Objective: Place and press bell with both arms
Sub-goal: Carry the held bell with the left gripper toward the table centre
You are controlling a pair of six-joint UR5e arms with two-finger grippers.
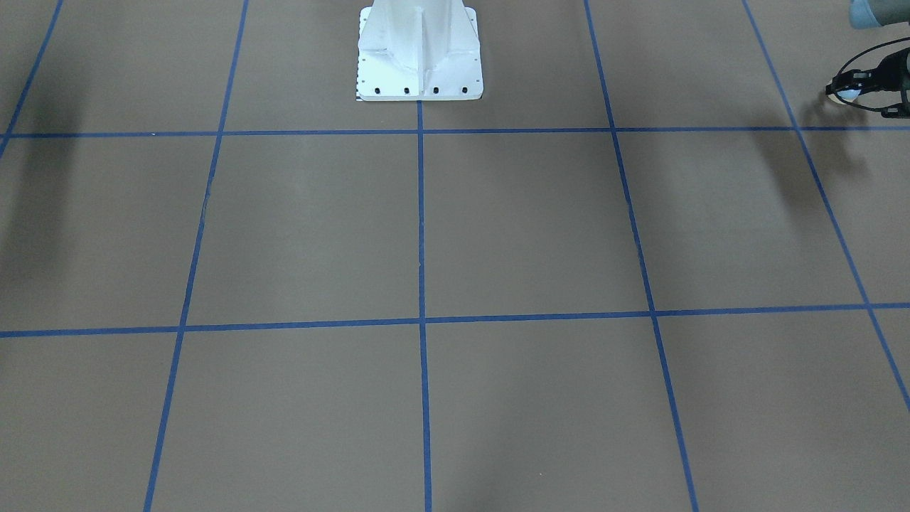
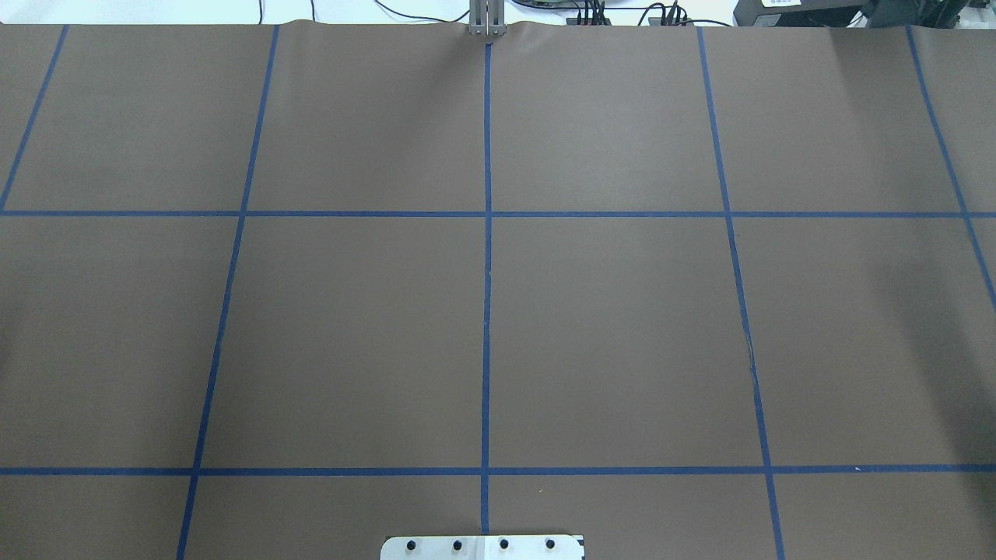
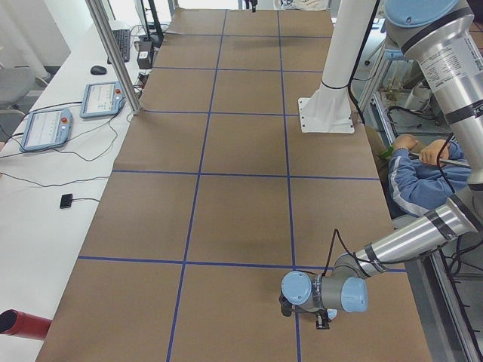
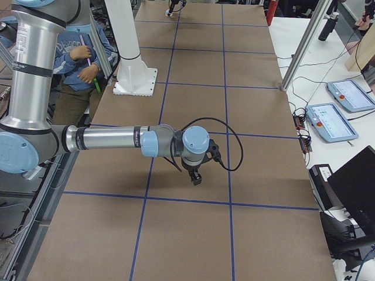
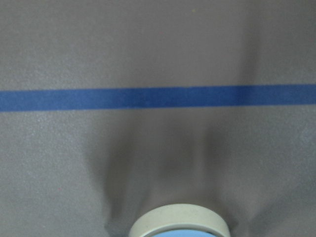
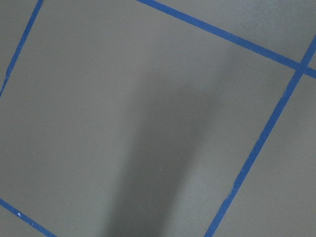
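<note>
Holding entry: bell, not yet clamped in my left gripper, sits at 6 o'clock in the left wrist view. I judge it is still on the table, with a tape line at its 12 o'clock.

Second entry: right gripper hovers well apart over the table. Whether it is apart or together I cannot tell.

Step, as I judge: picking up. I should close firmly, then lift it, keeping the base flat, so my right can press squarely.

Writing: none readable.

Brown table cover, blue tape grid — your white bench with two teach pendants sits beyond the right claw, past the far edge.
</note>
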